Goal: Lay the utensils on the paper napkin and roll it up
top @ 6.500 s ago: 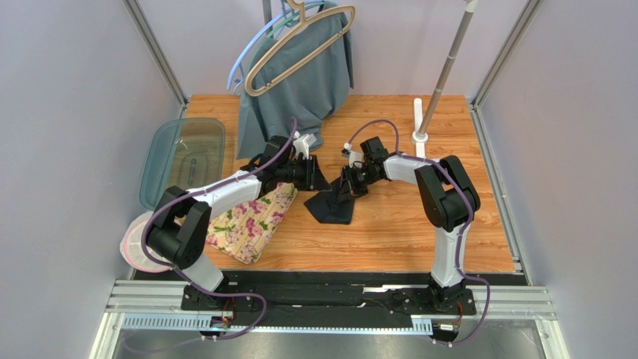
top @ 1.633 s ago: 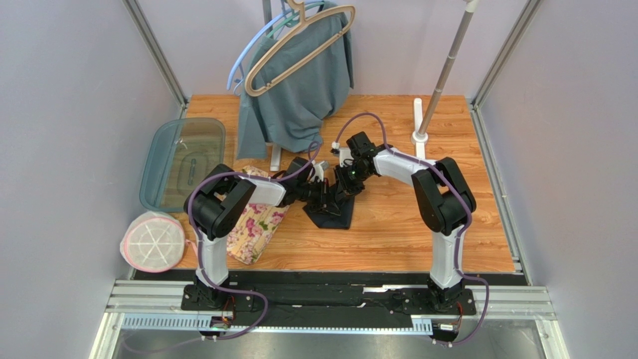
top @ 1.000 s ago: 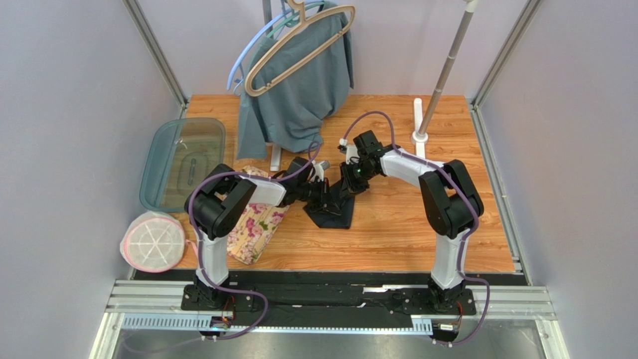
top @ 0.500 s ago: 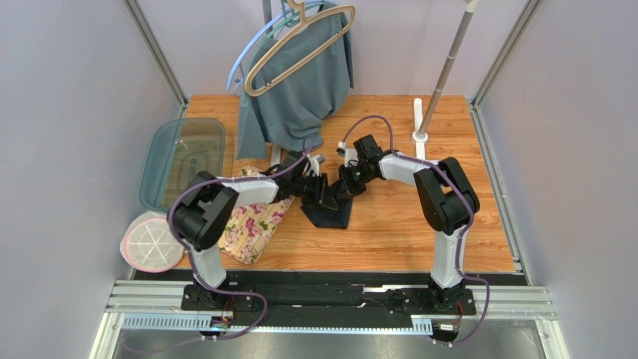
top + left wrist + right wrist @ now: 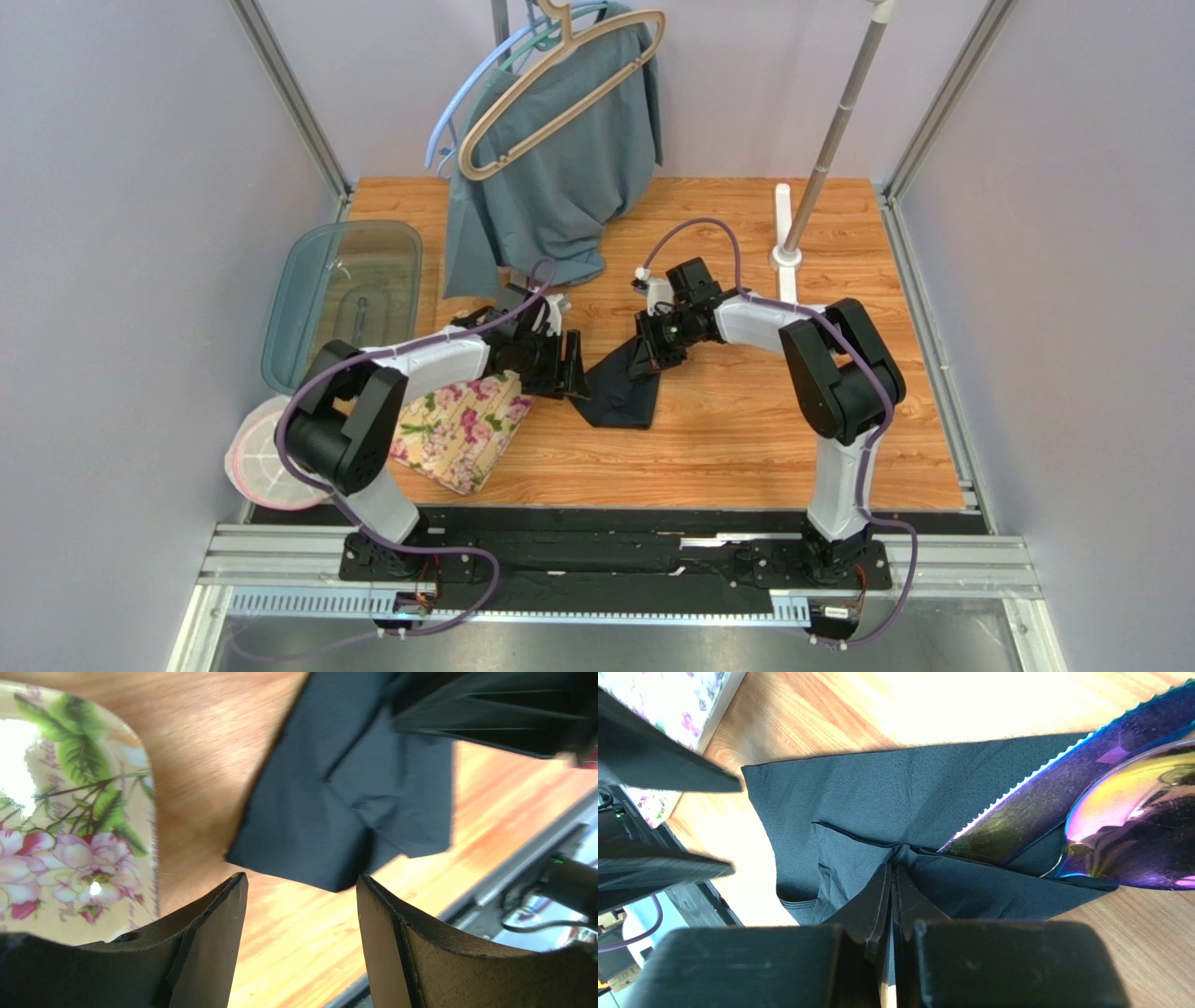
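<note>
The black paper napkin (image 5: 622,396) lies crumpled on the wood table, partly folded over the utensils. In the right wrist view a serrated iridescent knife (image 5: 1046,805) and a spoon bowl (image 5: 1137,833) stick out from under a fold of the napkin (image 5: 878,805). My right gripper (image 5: 644,352) is shut, pinching a raised fold of the napkin (image 5: 894,868). My left gripper (image 5: 574,367) is open and empty just left of the napkin; in its wrist view the napkin (image 5: 351,805) lies beyond the spread fingers (image 5: 210,945).
The floral mat (image 5: 470,420) lies left of the napkin, under the left arm. A grey-teal garment on hangers (image 5: 561,154) hangs at the back. A clear lidded tub (image 5: 341,301) and a round pink-rimmed lid (image 5: 274,455) sit at the left. A white pole stand (image 5: 788,238) is at the back right.
My left gripper has drawn back to the left, off the napkin, and its jaws are now open. My right gripper stays shut on the napkin fold, turned slightly.
</note>
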